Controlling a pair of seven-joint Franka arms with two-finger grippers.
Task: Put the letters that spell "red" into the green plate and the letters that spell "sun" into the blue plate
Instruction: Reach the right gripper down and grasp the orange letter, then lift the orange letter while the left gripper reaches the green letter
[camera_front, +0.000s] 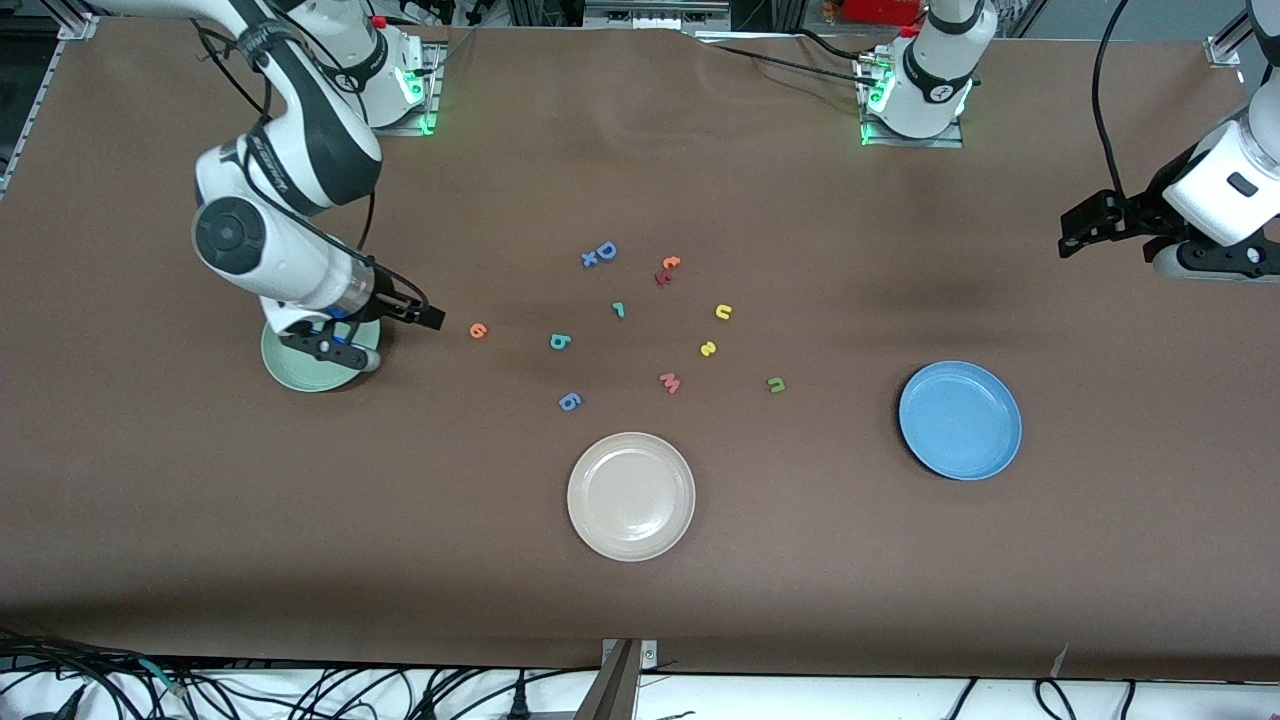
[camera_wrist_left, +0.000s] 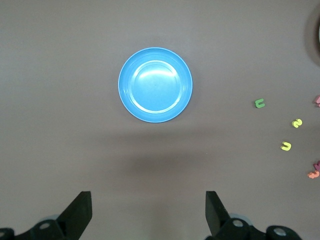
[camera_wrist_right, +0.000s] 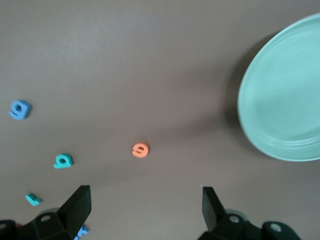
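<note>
Right wrist view: right claw (camera_wrist_right: 142, 210) spread wide, empty, over desk (camera_front: 150, 520) between green plate (camera_front: 290, 368) and orange e (camera_wrist_right: 140, 149). We judge: centre on e, descend straight, pinch thin edges. Left claw (camera_wrist_left: 148, 214) agape, waits high behind blue plate (camera_wrist_left: 155, 85).

Plain brown worktop (camera_front: 300, 560). Pale mint-green plate (camera_front: 300, 372), mid-blue plate (camera_front: 960, 420), cream-white plate (camera_front: 631, 496). Orange e (camera_front: 478, 330), teal r (camera_front: 618, 309), teal-blue d (camera_front: 560, 342). Yellow s (camera_front: 708, 348) and u (camera_front: 724, 312), olive-green n (camera_front: 776, 384). Pink w (camera_front: 670, 382). Black fingers (camera_wrist_right: 77, 205).
</note>
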